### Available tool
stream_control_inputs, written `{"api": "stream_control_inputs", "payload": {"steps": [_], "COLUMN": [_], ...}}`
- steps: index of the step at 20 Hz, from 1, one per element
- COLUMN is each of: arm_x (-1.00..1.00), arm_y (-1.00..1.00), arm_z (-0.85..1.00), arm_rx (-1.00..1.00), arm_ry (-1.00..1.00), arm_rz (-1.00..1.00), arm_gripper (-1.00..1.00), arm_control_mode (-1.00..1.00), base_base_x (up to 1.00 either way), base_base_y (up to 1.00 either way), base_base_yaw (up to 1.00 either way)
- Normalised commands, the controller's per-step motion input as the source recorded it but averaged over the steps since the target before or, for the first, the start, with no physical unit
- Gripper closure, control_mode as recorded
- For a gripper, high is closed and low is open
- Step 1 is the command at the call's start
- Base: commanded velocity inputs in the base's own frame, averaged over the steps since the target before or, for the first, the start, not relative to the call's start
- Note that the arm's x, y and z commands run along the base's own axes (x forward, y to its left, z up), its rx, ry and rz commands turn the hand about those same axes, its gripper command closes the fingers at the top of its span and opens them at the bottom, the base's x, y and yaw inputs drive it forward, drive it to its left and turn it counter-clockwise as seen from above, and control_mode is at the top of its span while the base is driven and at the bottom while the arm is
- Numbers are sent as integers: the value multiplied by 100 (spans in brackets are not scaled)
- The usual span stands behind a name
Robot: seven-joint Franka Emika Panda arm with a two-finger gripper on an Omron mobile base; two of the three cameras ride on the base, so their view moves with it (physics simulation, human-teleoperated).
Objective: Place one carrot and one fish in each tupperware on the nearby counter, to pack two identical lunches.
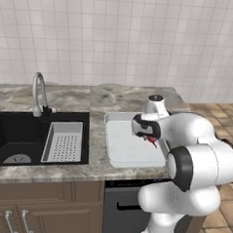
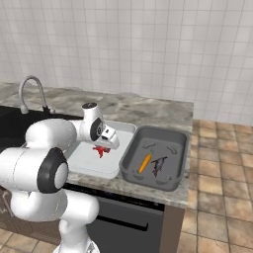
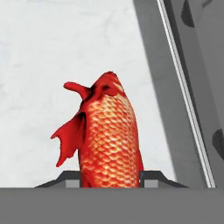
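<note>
The gripper (image 3: 111, 183) is clamped on the red fish (image 3: 109, 135), holding it above the pale tupperware (image 2: 86, 165). The dark tupperware (image 2: 173, 184) to the right holds a carrot (image 2: 145, 162) and a blackish fish (image 2: 158, 166). To do this well, lower the fish near the tray floor, well inside the rim, before opening.

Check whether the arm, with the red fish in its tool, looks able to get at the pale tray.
Probably yes. The tool, shut on the red fish, hangs right over the pale tray, whose floor beneath looks bare, with nothing between them.
</note>
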Motion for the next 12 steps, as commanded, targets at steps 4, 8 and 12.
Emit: {"api": "stream_control_inputs", "payload": {"steps": [4,8,12], "arm_x": [37,36,27], "arm_y": [0,0,-2], "arm_z": [-33,-27,-14], "arm_rx": [0,0,0], "arm_ry": [0,0,-3], "arm_rz": [0,0,0], "arm_gripper": [100,100,-100], "arm_control_mode": [-100,-100,-100], "base_base_x": [0,0,0], "base_base_y": [0,0,0], "base_base_yaw": [0,0,0]}}
